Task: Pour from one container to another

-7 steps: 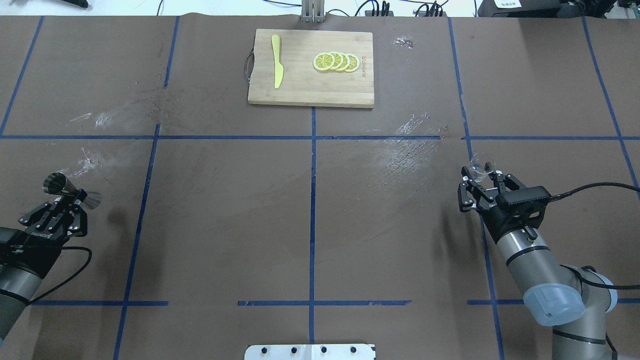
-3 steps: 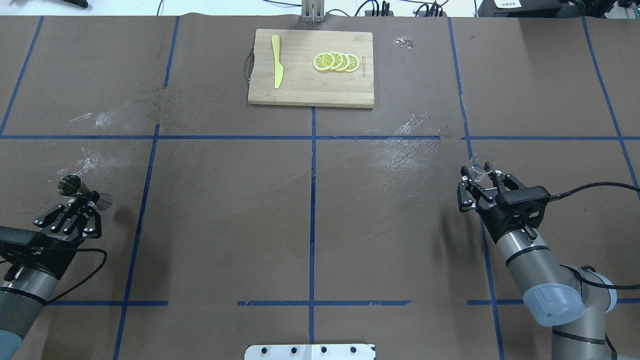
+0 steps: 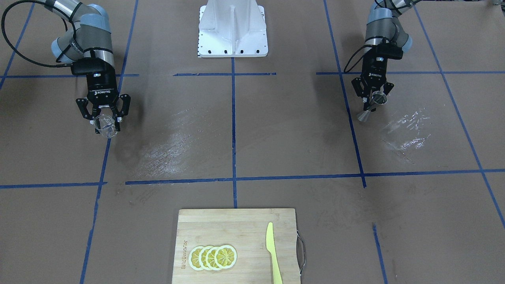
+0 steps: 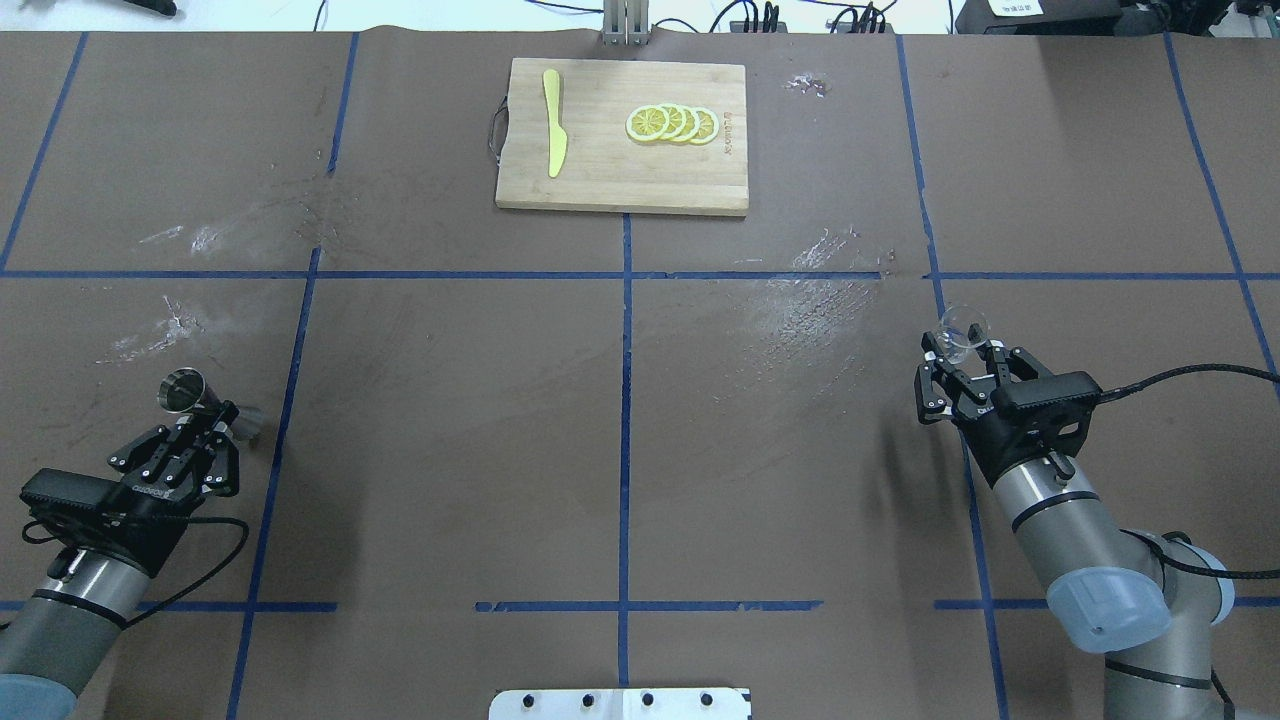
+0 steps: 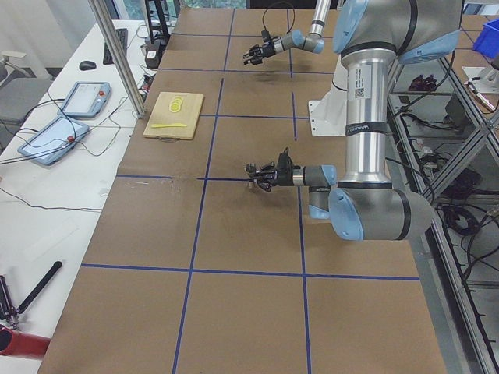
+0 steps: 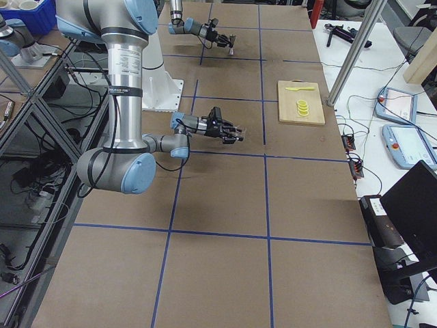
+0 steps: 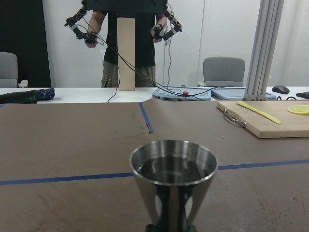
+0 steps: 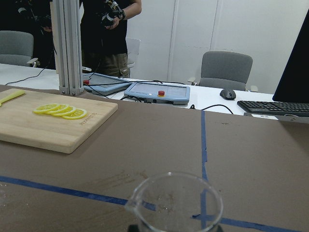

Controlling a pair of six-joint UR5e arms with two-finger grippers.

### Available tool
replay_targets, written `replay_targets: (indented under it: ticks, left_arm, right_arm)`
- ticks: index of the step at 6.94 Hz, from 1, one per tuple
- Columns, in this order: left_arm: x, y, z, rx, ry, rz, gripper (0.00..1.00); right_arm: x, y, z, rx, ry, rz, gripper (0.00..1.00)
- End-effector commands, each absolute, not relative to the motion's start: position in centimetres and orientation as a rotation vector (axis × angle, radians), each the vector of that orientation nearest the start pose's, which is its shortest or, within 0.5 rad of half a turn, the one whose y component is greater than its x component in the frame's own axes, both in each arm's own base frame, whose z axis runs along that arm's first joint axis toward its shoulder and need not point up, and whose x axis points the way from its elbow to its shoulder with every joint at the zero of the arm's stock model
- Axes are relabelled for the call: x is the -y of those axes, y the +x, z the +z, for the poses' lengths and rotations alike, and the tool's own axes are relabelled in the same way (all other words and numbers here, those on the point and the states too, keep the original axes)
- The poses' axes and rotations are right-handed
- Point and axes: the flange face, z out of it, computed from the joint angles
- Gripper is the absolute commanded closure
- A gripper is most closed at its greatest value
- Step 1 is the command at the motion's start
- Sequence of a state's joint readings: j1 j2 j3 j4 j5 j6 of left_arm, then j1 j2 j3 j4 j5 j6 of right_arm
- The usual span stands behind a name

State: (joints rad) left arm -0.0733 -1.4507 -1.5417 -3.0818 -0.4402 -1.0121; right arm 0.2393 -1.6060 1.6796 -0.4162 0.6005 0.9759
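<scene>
Both end effectors (image 4: pixel 207 422) (image 4: pixel 962 352) clenched (well apart)

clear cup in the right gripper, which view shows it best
Right wrist view: the small clear transparent cup is close, its rim crisp, its base cropped by the frame. Overhead exterior view: the cup is only a faint outline. Exterior right view: too small to see.

Flat, bright ceiling light washes the brown worktop (image 4: pixel 450 450) evenly, so shadows stay soft: just a dim smudge beside each arm. The pale scuffed patches (image 4: pixel 810 300) throw back a whitish glare. Up close, the metal jigger (image 7: pixel 174 179) is crisp, its rim shining with reflections, while the clear cup (image 8: pixel 176 203) looks slightly soft. The far white wall (image 7: pixel 231 29) is nearly blown out. In the side views, upright poles lean towards the edges.
</scene>
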Motion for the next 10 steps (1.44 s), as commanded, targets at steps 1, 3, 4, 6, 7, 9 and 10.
replay_targets:
  ticks: [1, 3, 4, 6, 7, 9, 10]
  left_arm:
    - [24.58, 38.68, 55.40, -0.840, 1.233, -0.362, 1.00]
    - [24.28, 38.86, 55.40, -0.844, 1.230, -0.354, 1.00]
    - [24.28, 38.87, 55.47, -0.843, 1.230, -0.353, 1.00]
    - [24.10, 39.02, 56.09, -0.834, 1.229, -0.341, 1.00]
    - [24.05, 39.04, 56.09, -0.834, 1.229, -0.341, 1.00]
    - [24.05, 39.10, 56.03, -0.835, 1.229, -0.342, 1.00]
    - [23.99, 39.14, 56.03, -0.836, 1.228, -0.340, 1.00]
  right_arm:
    - [31.90, -39.83, 48.33, 0.680, 1.209, 0.299, 1.00]
    - [31.89, -39.78, 48.40, 0.678, 1.209, 0.298, 1.00]
    - [31.89, -39.78, 48.40, 0.678, 1.209, 0.298, 1.00]
    - [31.89, -39.78, 48.40, 0.678, 1.209, 0.298, 1.00]
    - [31.89, -39.78, 48.40, 0.678, 1.209, 0.298, 1.00]
    - [31.89, -39.78, 48.40, 0.678, 1.209, 0.298, 1.00]
    - [31.89, -39.78, 48.40, 0.678, 1.209, 0.298, 1.00]
